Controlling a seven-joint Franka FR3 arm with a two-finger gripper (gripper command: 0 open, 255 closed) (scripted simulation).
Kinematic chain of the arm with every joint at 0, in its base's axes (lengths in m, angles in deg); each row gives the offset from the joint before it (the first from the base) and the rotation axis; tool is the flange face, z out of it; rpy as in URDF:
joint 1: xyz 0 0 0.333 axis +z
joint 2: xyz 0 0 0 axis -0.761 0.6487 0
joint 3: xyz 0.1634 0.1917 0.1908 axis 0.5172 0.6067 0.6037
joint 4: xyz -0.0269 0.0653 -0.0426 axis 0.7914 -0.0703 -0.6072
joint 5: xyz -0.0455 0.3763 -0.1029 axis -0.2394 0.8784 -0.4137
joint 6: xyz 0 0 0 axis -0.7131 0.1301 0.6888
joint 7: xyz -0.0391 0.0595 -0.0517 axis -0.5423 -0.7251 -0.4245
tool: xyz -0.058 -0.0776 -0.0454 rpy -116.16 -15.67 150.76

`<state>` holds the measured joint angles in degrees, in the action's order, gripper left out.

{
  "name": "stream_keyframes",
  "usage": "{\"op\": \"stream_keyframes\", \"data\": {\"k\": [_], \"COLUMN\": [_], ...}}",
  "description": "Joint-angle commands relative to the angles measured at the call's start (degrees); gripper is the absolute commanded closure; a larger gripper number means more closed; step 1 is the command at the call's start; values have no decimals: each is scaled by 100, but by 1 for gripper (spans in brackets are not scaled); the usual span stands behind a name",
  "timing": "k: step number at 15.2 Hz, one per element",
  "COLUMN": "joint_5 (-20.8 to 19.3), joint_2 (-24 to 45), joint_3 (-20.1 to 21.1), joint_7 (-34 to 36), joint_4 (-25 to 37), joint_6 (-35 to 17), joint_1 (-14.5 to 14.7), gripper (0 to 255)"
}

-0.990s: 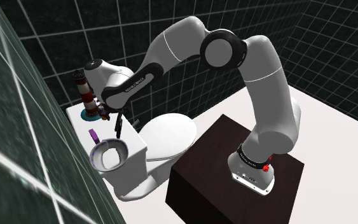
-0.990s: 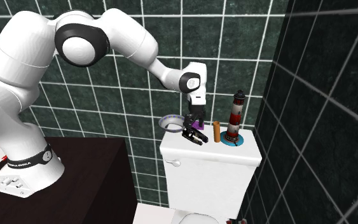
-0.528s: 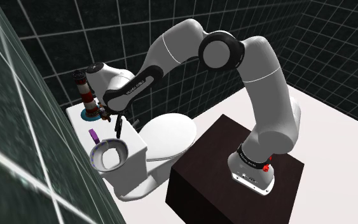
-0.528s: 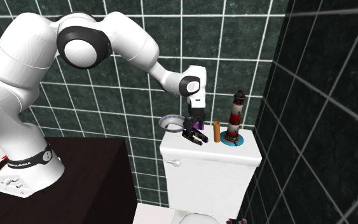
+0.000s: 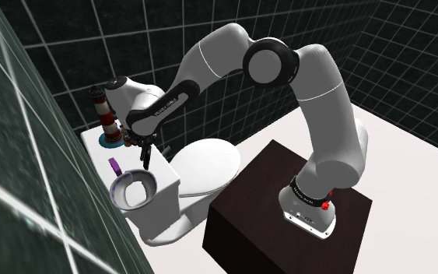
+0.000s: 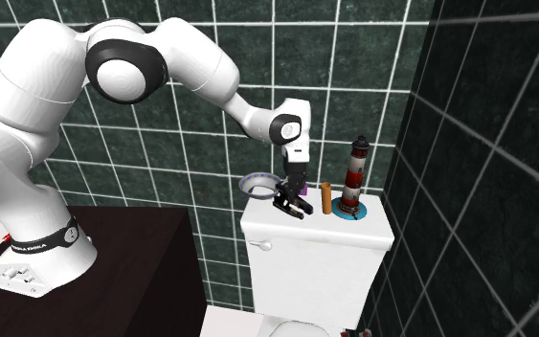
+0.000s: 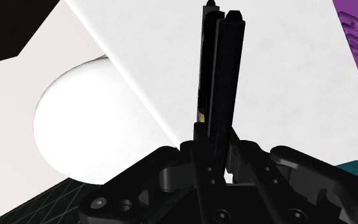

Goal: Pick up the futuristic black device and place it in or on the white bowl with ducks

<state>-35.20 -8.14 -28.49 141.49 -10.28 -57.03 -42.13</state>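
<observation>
My gripper [image 5: 143, 161] hangs over the white toilet tank lid [image 6: 315, 228], fingers pointing down at it. Along the hand, the two black fingers [image 7: 229, 70] stand almost together, clasping a thin black device [image 7: 203, 113] that shows as a sliver between them. From across the room the gripper [image 6: 292, 204] has its tips on the lid, close beside a small purple object [image 6: 303, 203]. The white bowl [image 5: 131, 189] with a purple rim sits at the lid's near end in the shoulder view, a short way from the gripper. The same bowl [image 6: 258, 182] lies behind the hand.
A red-and-white lighthouse figure [image 6: 355, 172] and a brown cylinder [image 6: 325, 198] stand on the lid beyond the gripper. The closed toilet lid [image 5: 209, 163] lies below the tank. The dark stand [image 5: 279, 187] sits beside the toilet. Dark tiled walls close in behind and beside.
The fingers have drawn together from wide apart onto the black device. The arm has hardly moved.
</observation>
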Motion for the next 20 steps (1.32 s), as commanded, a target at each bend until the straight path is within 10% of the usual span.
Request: {"op": "stream_keyframes", "data": {"k": [1, 8, 9, 14, 20], "joint_5": [0, 44, 44, 723, 586], "joint_2": [-1, -101, -101, -634, -339], "joint_3": [0, 37, 37, 528, 415], "joint_7": [0, -29, -29, -795, -719], "joint_4": [0, 1, 1, -263, -263], "joint_6": [0, 99, 99, -53, -338], "joint_1": [0, -17, -17, -802, -726], "gripper": [255, 255, 0, 0, 0]}}
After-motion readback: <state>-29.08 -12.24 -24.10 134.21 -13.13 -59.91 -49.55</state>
